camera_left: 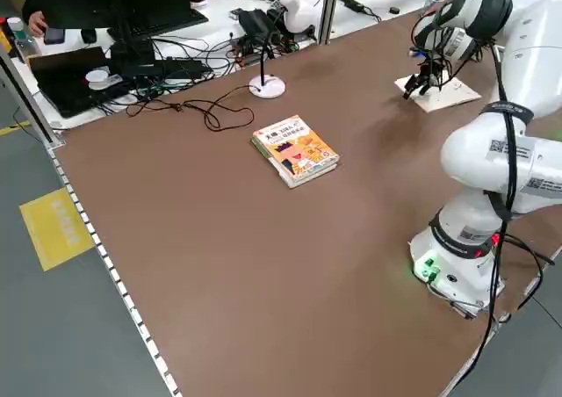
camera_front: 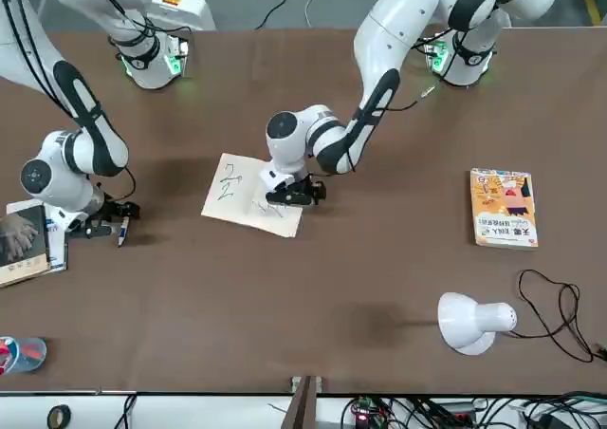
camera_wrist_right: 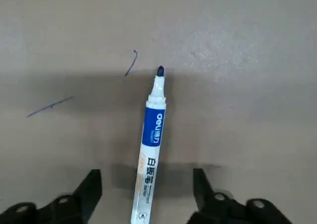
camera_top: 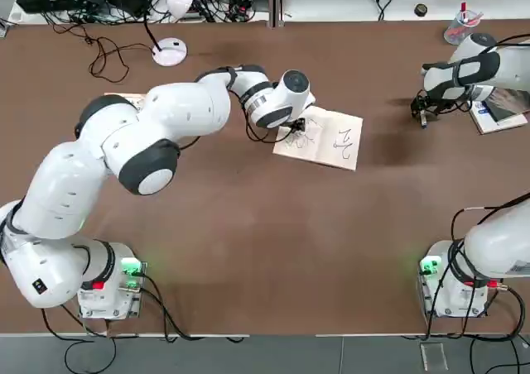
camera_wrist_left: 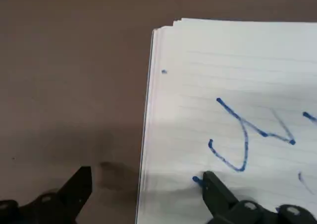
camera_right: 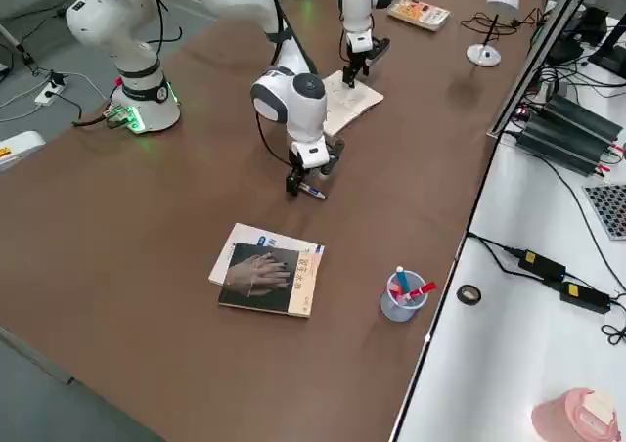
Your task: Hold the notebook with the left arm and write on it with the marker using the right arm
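Note:
The notebook [camera_top: 325,139] lies open on the brown table, with blue scribbles on its white page [camera_wrist_left: 237,110]. My left gripper [camera_wrist_left: 146,182] is down at its edge, open: one fingertip [camera_wrist_left: 213,184] rests on the page and the other stands on the table beside it. The marker [camera_wrist_right: 151,144] lies flat on the table far to the right, its blue tip bare. My right gripper [camera_wrist_right: 147,184] hangs low over it, open, with a finger on each side and neither touching it. The same marker [camera_right: 311,190] shows under the right gripper [camera_right: 303,178].
A grey-covered book [camera_right: 264,276] and a clear cup of pens [camera_right: 403,295] sit beyond the right gripper. An orange-yellow book [camera_front: 503,208] and a white desk lamp [camera_front: 469,320] with its cable lie on the left arm's side. Thin ink strokes [camera_wrist_right: 49,106] mark the table.

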